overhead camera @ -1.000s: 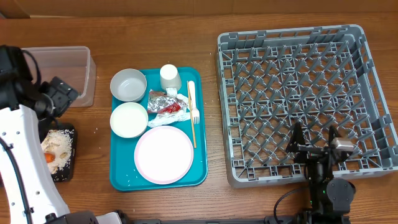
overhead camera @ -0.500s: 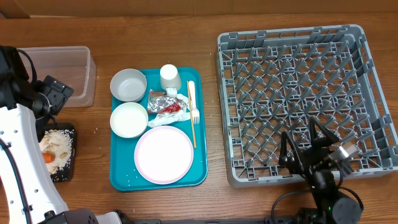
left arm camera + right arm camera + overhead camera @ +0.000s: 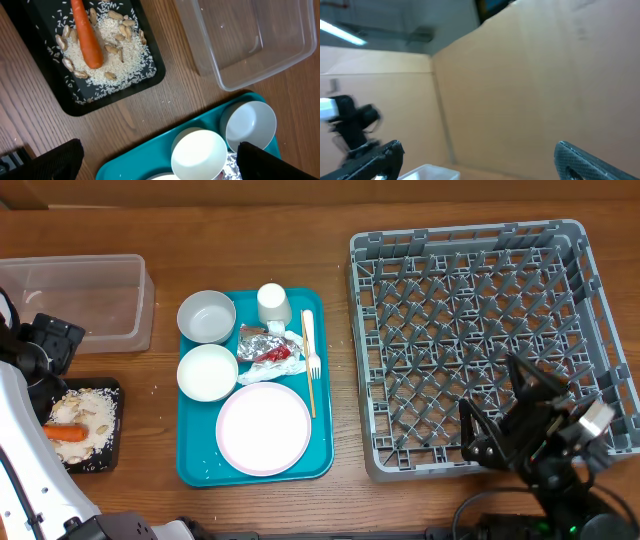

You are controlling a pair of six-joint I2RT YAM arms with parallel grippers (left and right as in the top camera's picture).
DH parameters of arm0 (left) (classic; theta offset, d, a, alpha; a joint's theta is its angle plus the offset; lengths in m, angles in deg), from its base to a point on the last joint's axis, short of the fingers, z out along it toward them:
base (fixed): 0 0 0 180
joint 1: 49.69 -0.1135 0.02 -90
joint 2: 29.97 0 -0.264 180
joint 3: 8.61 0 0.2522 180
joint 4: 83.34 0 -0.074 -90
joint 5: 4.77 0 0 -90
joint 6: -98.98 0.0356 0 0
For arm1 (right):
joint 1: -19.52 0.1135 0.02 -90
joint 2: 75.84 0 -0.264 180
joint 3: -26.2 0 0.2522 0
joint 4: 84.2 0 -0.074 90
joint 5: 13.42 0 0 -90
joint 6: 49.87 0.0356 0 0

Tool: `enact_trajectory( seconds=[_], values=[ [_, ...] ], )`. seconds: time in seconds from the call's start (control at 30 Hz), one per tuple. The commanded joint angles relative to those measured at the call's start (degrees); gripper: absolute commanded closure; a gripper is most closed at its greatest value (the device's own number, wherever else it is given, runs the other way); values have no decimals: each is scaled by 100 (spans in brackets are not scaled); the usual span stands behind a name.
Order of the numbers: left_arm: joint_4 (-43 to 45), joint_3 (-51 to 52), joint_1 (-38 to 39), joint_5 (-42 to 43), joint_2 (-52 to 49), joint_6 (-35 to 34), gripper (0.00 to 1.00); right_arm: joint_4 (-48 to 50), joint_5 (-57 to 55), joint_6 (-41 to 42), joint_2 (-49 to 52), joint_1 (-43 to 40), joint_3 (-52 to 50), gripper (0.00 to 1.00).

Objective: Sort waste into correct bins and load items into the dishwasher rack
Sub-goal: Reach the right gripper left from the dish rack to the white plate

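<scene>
Partly off-frame: black tray (image 3: 77,107).

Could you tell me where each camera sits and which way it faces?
Overhead: above the table, looking straight down; teal tray, dishwasher rack, left arm, right arm.
Left wrist: on left arm, facing down at carrot, black tray, clear tub; own fingertips.
Right wrist: tilted up toward a tan wall; own fingertips.
Shared: overhead and left wrist both show the carrot.
</scene>
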Motion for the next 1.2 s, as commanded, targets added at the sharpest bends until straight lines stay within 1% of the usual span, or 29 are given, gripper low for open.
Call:
enact_trajectory(
  seconds=[0.0,0.07,0.17,0.2,0.23,0.3,0.37,0.43,0.5,0.6,0.73,0.83,1.03,1.17],
  values=[
    [9,-66,4,153,-42,-214,0,4,931,24,975,44,874,0],
    [4,-66,4,269,-42,-343,0,0,1318,-52,1685,219,1467,0],
    [22,-66,4,280,-42,-343,0,-140,1698,-496,2699,713,2308,0],
    [24,-66,4,278,-42,-339,0,-278,1694,-667,2992,931,2570,0],
    [20,-66,4,278,-42,-339,0,-568,1687,-1071,3416,1281,2968,1],
    [24,-66,4,264,-42,-337,0,-1008,1620,-1523,3832,1641,3392,0],
    [26,-66,-7,245,-42,-337,0,-1917,1134,-2076,4402,2159,4039,0],
    [20,-66,-15,243,-42,-337,0,-2887,363,-2524,4929,2603,4638,0],
    [20,-66,-52,225,-52,-334,0,-3779,-568,-2710,5482,3008,5224,0],
    [15,-66,-184,138,-74,-337,0,-4750,-1390,-2903,6212,3488,5888,0],
    [68,-66,-511,-87,-83,-365,0,-5615,-2144,-3025,7044,3995,6330,0],
    [44,-66,-634,-94,-83,-323,0,-5989,-2459,-3025,7442,4175,6343,0],
    [48,-66,-632,-92,-83,-317,0,-6808,-2365,-3025,8297,4371,6341,0],
    [48,-66,-634,-92,-83,-317,0,-6905,-2059,-2999,8605,4393,6336,0]
  ],
)
